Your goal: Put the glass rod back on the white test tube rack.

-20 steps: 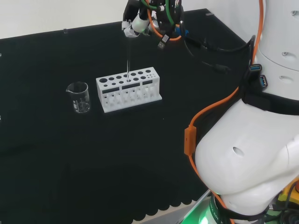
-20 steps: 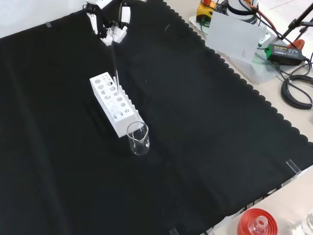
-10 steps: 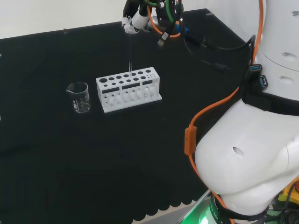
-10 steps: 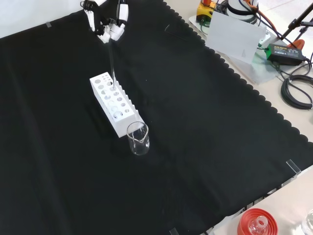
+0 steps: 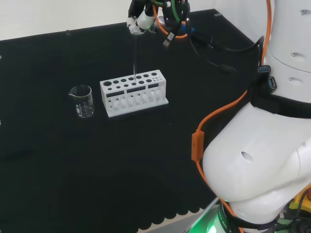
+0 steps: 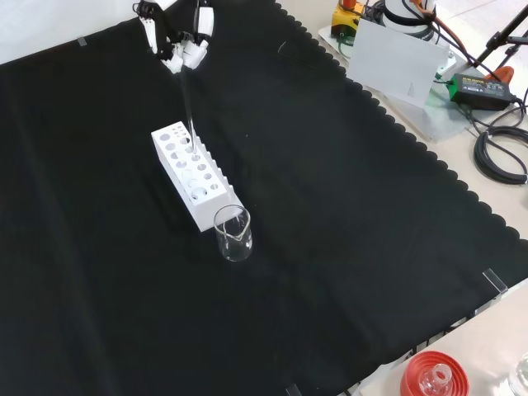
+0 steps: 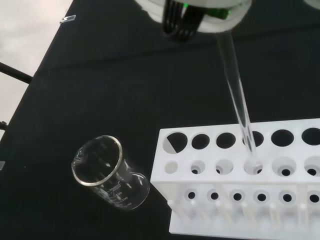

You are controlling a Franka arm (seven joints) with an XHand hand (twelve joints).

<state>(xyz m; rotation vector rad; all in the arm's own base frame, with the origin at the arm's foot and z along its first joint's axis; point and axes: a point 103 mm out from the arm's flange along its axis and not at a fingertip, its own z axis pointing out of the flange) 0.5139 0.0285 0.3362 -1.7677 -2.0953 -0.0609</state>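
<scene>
Looking at the head view first, the hand (image 5: 141, 19) is up near the far edge of the black cloth (image 5: 58, 160), fingers pinched on the top end of the glass rod (image 5: 134, 53), which hangs pretty much straight down over the white test tube rack (image 5: 133, 92). A small clear beaker (image 5: 81, 101) sits just to the left of the rack, not touching it. In the front view the hand (image 6: 183, 49) comes in at the top, fingers curled round the rod's (image 6: 188, 107) upper end, and the lower tip sits right at the holes on the rack's (image 6: 194, 177) far end; the beaker (image 6: 233, 233) is at the near end. In the wrist view the rod (image 7: 237, 95) slants down with its tip over a hole in the rack (image 7: 240, 185), though I can't tell if it's actually inside, and the beaker (image 7: 111, 172) stands apart beside the rack.
</scene>
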